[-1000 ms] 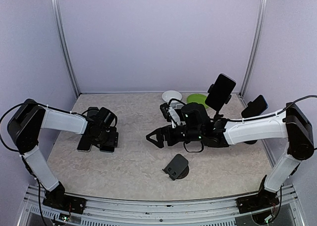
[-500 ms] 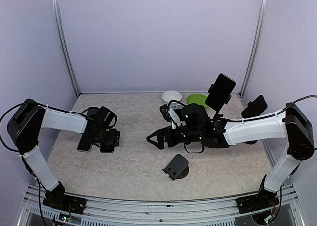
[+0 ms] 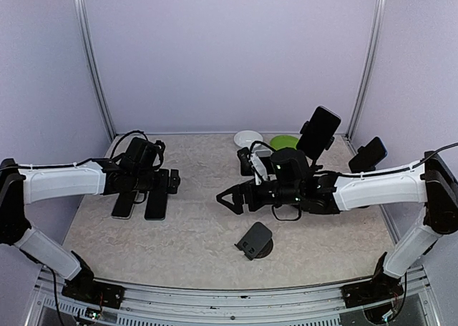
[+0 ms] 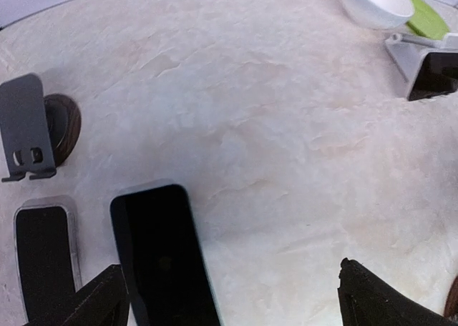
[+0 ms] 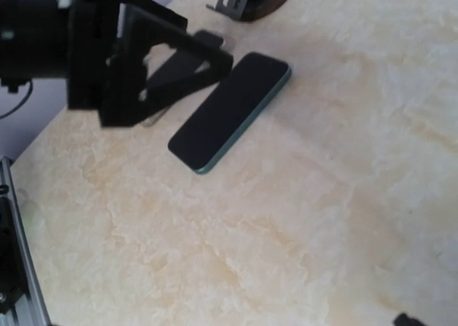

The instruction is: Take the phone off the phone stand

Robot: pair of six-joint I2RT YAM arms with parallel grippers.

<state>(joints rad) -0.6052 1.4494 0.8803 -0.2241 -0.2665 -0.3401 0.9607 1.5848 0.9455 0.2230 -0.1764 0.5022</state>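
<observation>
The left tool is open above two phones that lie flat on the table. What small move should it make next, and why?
Probably raise the left tool straight up, away from the phones. Its jaws stand open and hold nothing; the dark phone lies flat on the table beneath it, beside a silver-edged phone. An upright phone at the back right is not yet removed.

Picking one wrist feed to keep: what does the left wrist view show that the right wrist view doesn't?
Left wrist only: white bowl, green plate, a phone in a white holder. Right wrist only: the table's edge rail. Both: the empty phone stand, the black phone lying flat, and the open left gripper.
</observation>
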